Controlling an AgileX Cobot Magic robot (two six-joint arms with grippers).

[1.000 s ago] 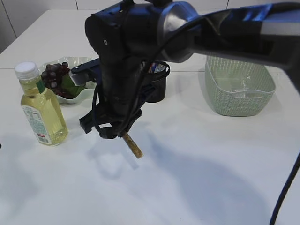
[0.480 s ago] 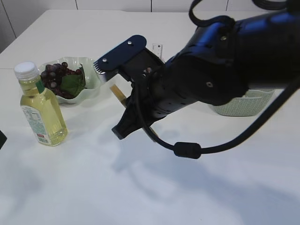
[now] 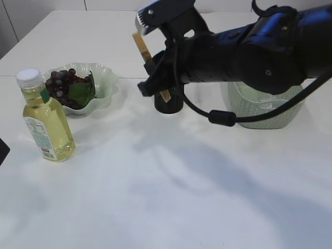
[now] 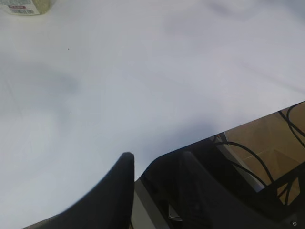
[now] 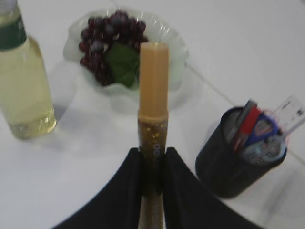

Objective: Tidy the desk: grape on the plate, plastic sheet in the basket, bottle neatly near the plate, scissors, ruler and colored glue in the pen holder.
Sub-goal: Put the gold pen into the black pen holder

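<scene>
My right gripper is clamped on the colored glue, a gold glitter stick with a tan cap, both fingers pressing its lower barrel. In the exterior view the glue is raised clear of the table, tilted, above and just left of the black pen holder. The pen holder already contains the scissors and the ruler. Grapes lie on the pale green plate; the bottle stands upright in front of it. The basket sits behind my arm. My left gripper hangs over the table's near edge, jaws partly apart, holding nothing.
</scene>
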